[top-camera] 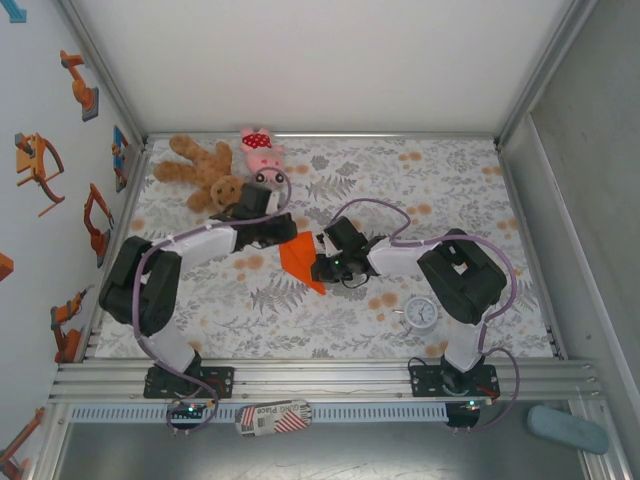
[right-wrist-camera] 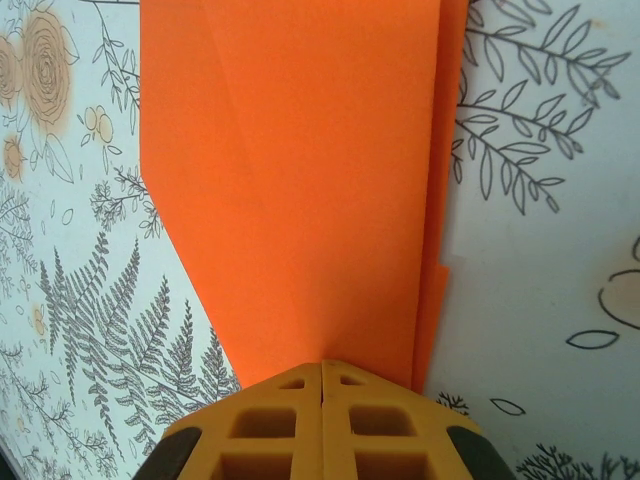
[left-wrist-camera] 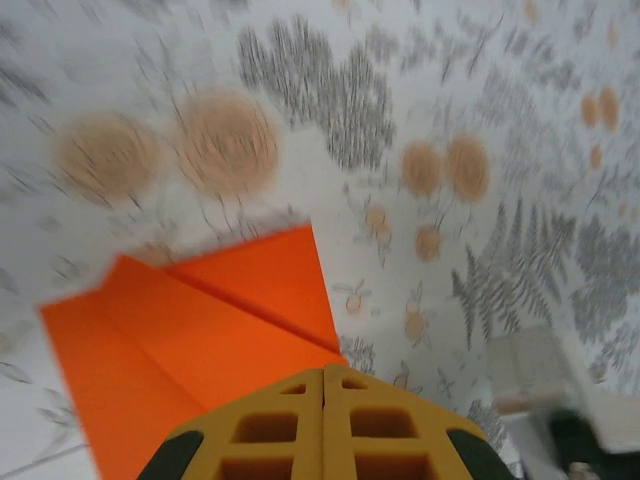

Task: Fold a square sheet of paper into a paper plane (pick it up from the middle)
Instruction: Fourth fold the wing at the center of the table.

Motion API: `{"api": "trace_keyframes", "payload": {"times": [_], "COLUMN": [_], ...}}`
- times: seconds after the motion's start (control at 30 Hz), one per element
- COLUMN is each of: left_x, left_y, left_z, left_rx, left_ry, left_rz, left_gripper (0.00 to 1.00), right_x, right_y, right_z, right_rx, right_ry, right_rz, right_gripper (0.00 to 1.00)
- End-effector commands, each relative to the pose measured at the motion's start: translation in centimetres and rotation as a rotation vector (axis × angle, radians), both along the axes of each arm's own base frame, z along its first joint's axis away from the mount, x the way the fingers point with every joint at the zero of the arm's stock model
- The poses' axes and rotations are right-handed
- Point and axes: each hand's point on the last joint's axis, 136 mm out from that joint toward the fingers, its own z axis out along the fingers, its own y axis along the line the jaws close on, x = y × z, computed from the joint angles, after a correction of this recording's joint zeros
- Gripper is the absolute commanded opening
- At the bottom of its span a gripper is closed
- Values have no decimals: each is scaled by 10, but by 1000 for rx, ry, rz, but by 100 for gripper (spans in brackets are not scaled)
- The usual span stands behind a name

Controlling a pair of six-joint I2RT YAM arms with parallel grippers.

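When you look down from the top, the orange paper (top-camera: pixel 300 258) lies mid-table on the flowery cloth (top-camera: pixel 450 190). It is folded to a sharp tip at the near end, with the left gripper (top-camera: pixel 284 234) and right gripper (top-camera: pixel 322 264) at its two sides. From the left wrist, the yellow jaws are pressed tight together (no gap at all), and slanted folded flaps lie right at their tips. From the right wrist, the jaws are closed too. The paper runs away from them, with layers along its right edge. I cannot tell if either one pinches it.

Left fingers (left-wrist-camera: pixel 265 432) and right fingers (right-wrist-camera: pixel 265 432) are pressed shut.
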Motion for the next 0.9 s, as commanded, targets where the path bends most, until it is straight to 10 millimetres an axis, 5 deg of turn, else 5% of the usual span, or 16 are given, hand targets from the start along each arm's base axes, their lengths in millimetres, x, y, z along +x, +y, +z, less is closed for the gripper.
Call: {"api": "trace_keyframes", "payload": {"times": [0.0,0.3,0.6,0.87], "left_x": [-4,-13,-25,-28], "left_y": [-5,7,20,27], "left_z": [-22,-62,-88,-92], "left_rx": [-11,60,150,202], "left_ry": [55,129,241,281], "left_rz": [32,65,99,112], "left_gripper": [2,1,0,0], "right_x": [-39,-32,2,18], "right_y": [-43,-27,9,23], "right_z": [-43,-28,45,26], "right_rx": [-215,-130,97,106], "right_ry": [164,137,-51,-19], "right_rz": [0,5,-12,-33], "right_gripper": [0,0,0,0]}}
